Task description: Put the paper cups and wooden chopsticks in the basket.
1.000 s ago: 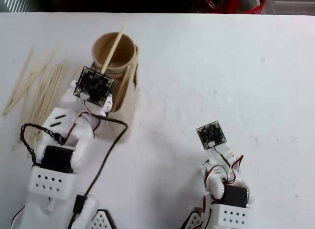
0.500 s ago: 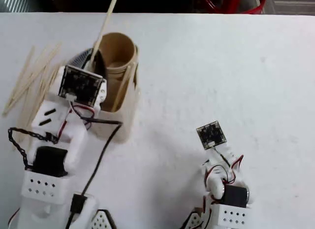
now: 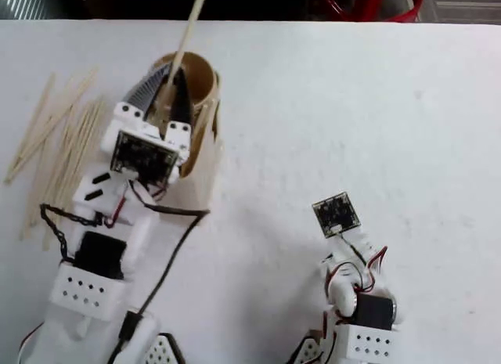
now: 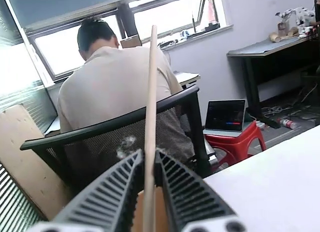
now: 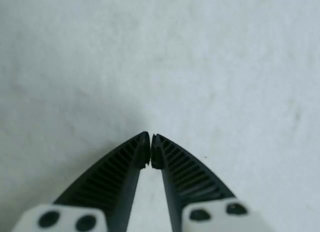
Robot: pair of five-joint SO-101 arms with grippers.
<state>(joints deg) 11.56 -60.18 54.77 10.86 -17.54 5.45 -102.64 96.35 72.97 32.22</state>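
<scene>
While the left tool [image 3: 167, 81] hangs over the cup [image 3: 205, 70] at the far left of the bench [image 3: 352, 106], its two ribbed fingers [image 3: 145, 91] are pinched onto one chopstick [image 3: 186, 31], with no more than its width between them. That chopstick slants up and away from the tool, its upper end running past the far edge of the bench in the high view. In the left wrist view the same chopstick [image 4: 151, 87] stands upright in the tool [image 4: 148, 157], its lower part passing down between the fingers [image 4: 117, 184]. The brown paper cup stands inside the basket [image 3: 205, 180], a pale box whose right and near walls show beside the left arm [image 3: 94, 254]. Another stick [image 3: 201, 129] leans inside the basket against the right side of the cup. A loose pile of chopsticks [image 3: 59, 141] lies flat on the bench to the left of the basket, just beside the arm, fanned from near to far. A black cable [image 3: 168, 254] trails from the left wrist toward the near edge. Well apart, on the near right, the right arm [image 3: 356, 297] sits folded low, its camera board [image 3: 337, 214] facing up. The right tool [image 5: 150, 147] is closed, tips touching and nothing between them, pointed at bare white bench.
</scene>
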